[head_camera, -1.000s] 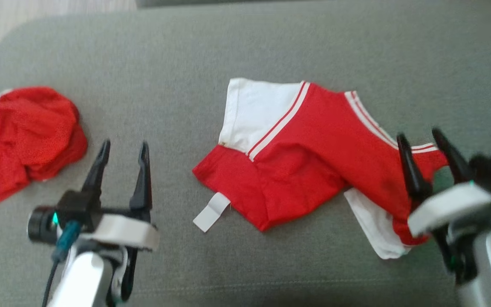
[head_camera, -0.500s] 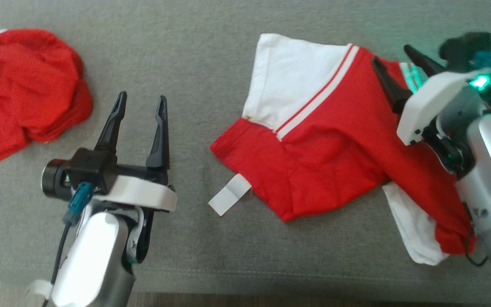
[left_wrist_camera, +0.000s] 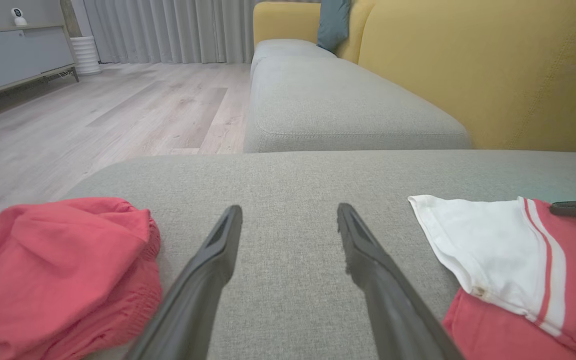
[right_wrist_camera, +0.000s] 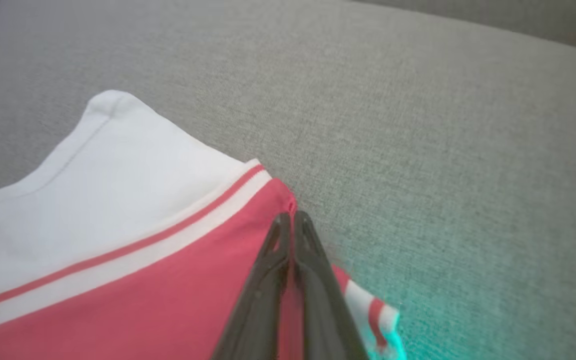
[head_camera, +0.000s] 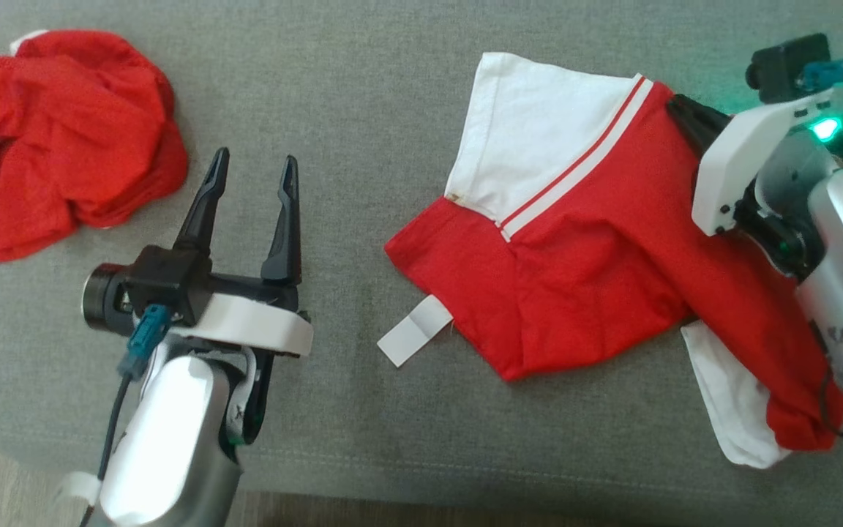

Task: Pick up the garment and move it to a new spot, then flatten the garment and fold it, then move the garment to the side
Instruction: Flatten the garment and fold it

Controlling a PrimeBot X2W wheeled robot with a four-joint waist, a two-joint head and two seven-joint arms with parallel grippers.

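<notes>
Change since earlier: my right gripper [head_camera: 685, 117] has come from 4 o'clock, fingers spread, up to 2 o'clock and pinched together. The head camera shifted too, so I read the cloth itself as unmoved.
Right gripper: closed on the garment [head_camera: 597, 271] at its red top edge, just beside the striped trim [right_wrist_camera: 118, 245]; the right wrist view shows cloth between the fingers.
Left gripper [head_camera: 255, 168]: fingers wide apart, holding nothing, over bare cushion [head_camera: 363, 95] at 10 o'clock.
Garment: lying rumpled from centre out to 4 o'clock, with its white panel [head_camera: 531, 132] at 1 o'clock and its label [head_camera: 414, 340] at 6 o'clock.
Other cloth: a crumpled red heap [head_camera: 63, 139] at 10 o'clock, well apart.
Done: by my judgement, only the first grasp.
Left to do: lifting, carrying to a new spot, flattening, folding, moving aside.
</notes>
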